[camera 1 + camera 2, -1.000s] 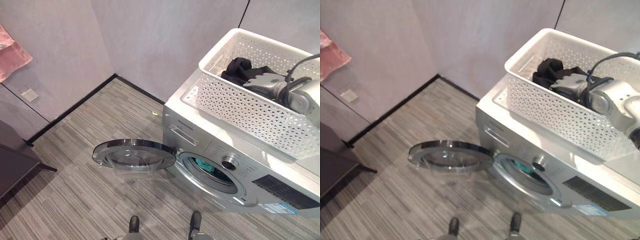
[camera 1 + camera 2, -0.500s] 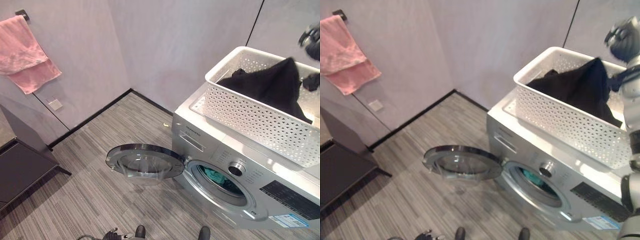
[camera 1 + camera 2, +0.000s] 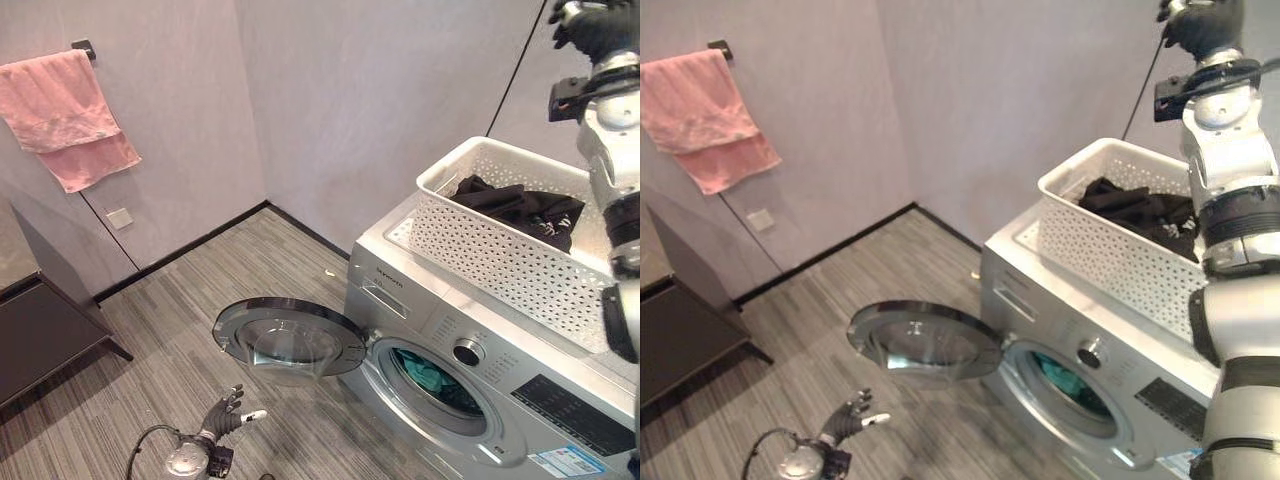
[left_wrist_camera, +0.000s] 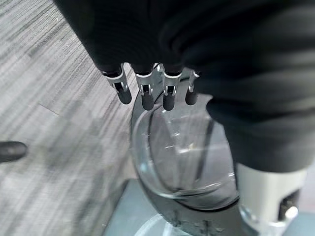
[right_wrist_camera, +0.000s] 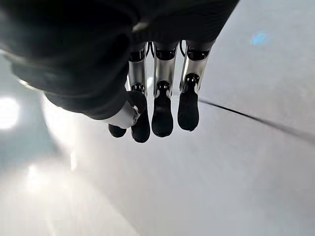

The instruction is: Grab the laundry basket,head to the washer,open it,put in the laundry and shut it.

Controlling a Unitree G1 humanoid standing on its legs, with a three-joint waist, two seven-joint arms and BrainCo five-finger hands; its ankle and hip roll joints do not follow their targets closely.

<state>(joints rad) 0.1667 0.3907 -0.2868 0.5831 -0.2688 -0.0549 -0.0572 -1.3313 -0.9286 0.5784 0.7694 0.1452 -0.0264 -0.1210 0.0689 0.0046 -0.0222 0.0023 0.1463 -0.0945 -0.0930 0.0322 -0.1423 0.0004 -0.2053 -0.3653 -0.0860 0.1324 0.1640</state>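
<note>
A white perforated laundry basket (image 3: 500, 245) stands on top of the silver washer (image 3: 400, 285), with dark laundry (image 3: 520, 205) lying inside it. The washer's round glass door (image 3: 290, 340) is swung open to the left, and a teal garment (image 3: 430, 372) shows in the drum. My right hand (image 3: 590, 25) is raised high above the basket by the wall; its fingers (image 5: 162, 108) are closed and hold nothing. My left hand (image 3: 222, 415) hangs low over the floor in front of the door, with its fingers (image 4: 147, 93) spread open above the glass.
A pink towel (image 3: 70, 115) hangs on the left wall above a wall socket (image 3: 120, 217). A dark low cabinet (image 3: 40, 340) stands at the left edge. Striped grey floor (image 3: 170, 320) stretches in front of the washer.
The black garment that hung lifted over the basket now lies in it, and my right hand has risen higher, empty. My left hand has come into view. The camera has tilted up.
</note>
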